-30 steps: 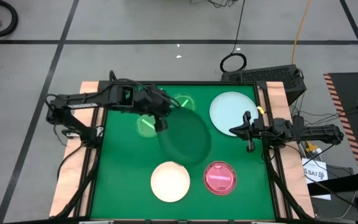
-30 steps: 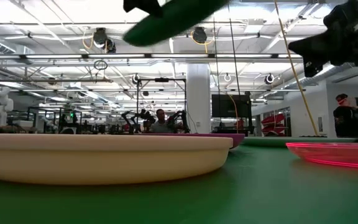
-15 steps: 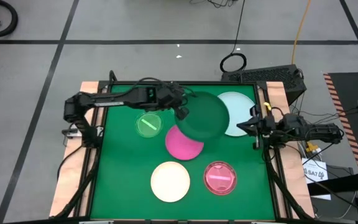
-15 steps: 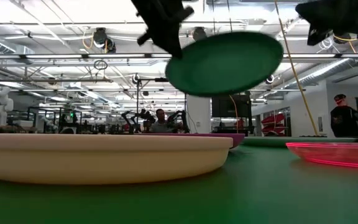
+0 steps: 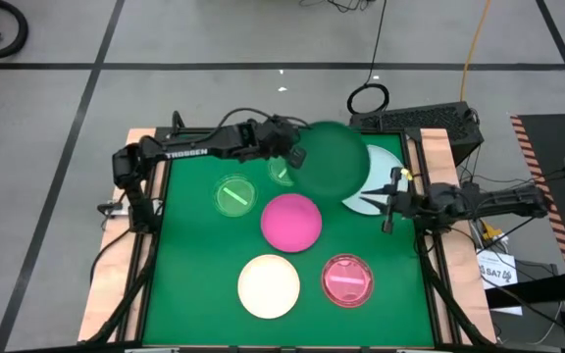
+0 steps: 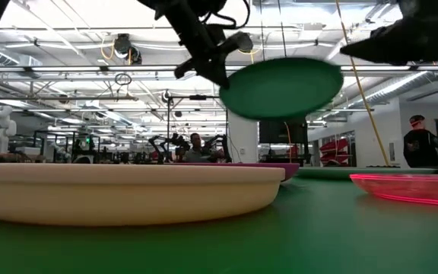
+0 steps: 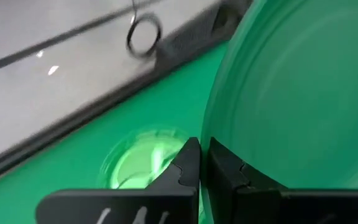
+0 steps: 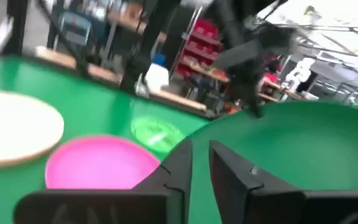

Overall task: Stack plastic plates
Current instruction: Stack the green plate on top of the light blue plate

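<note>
Dark green plastic fills the air over the far right part of the green mat (image 5: 189,245) as the left gripper (image 5: 290,157), fingers pinched on the rim of the dark green plate (image 5: 330,159), carries it raised above the pale blue plate (image 5: 379,192) lying near the mat's far right corner. The right gripper (image 5: 392,200) waits at the mat's right edge, just beside the pale blue plate; its fingers are slightly open. Doing this step well likely means levelling the tilted plate, holding it steady in the air for the right gripper to take its rim, and only then letting go, since an early release could send it falling. From above, 6 other plates show on the mat: a magenta plate (image 5: 291,222) at centre, a cream plate (image 5: 269,285) and a striped pink plate (image 5: 346,279) along the near edge, 2 small green plates (image 5: 233,196) toward the far left, one half hidden behind the gripper. The low view alone shows the carried plate's height, well clear of the mat, and its slight tilt. The left wrist view shows the closed fingers (image 7: 188,165) gripping the rim, a detail the overhead camera cannot resolve.
</note>
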Controlling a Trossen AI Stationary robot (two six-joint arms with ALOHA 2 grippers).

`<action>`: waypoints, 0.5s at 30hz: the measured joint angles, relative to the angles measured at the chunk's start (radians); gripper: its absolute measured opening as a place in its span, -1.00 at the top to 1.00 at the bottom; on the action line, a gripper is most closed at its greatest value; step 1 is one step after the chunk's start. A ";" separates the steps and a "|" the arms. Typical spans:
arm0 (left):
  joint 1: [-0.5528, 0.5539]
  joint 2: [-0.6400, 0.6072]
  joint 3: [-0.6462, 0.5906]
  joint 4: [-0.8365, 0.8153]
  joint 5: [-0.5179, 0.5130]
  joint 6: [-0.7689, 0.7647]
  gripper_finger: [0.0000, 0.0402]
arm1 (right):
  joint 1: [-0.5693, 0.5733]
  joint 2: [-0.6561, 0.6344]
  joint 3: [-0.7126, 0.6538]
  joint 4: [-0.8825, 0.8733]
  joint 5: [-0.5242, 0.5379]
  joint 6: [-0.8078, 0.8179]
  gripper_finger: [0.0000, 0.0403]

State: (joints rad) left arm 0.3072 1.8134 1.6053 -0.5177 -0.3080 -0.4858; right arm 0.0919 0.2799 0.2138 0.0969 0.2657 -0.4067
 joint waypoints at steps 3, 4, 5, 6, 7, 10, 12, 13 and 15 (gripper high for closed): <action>0.014 0.000 0.001 0.031 -0.002 -0.011 0.95 | 0.002 0.072 0.000 0.035 0.000 -0.051 0.59; 0.016 0.002 0.001 0.042 -0.007 -0.011 0.95 | 0.002 0.099 0.000 0.051 0.007 -0.063 0.55; 0.016 0.004 0.001 0.056 -0.008 -0.013 0.95 | 0.002 0.127 0.000 0.069 0.026 -0.073 0.50; 0.014 0.004 0.001 0.063 -0.008 -0.015 0.95 | 0.002 0.154 0.003 0.077 0.045 -0.080 0.46; 0.013 0.005 0.001 0.063 -0.007 -0.014 0.95 | 0.002 0.182 0.011 0.077 0.069 -0.093 0.41; 0.011 0.014 0.001 0.065 -0.007 -0.014 0.95 | 0.002 0.268 0.039 0.076 0.128 -0.127 0.28; 0.012 0.017 -0.001 0.056 -0.008 -0.013 0.95 | 0.002 0.327 0.059 0.071 0.153 -0.128 0.20; 0.013 0.021 -0.001 0.061 -0.008 -0.014 0.95 | 0.002 0.356 0.072 0.061 0.155 -0.129 0.16; 0.012 0.025 0.000 0.072 -0.008 -0.015 0.95 | 0.002 0.418 0.095 0.040 0.162 -0.129 0.12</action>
State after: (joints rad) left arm 0.3193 1.8388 1.6054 -0.4462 -0.3157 -0.5005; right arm 0.0937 0.6975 0.3090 0.1373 0.4275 -0.5354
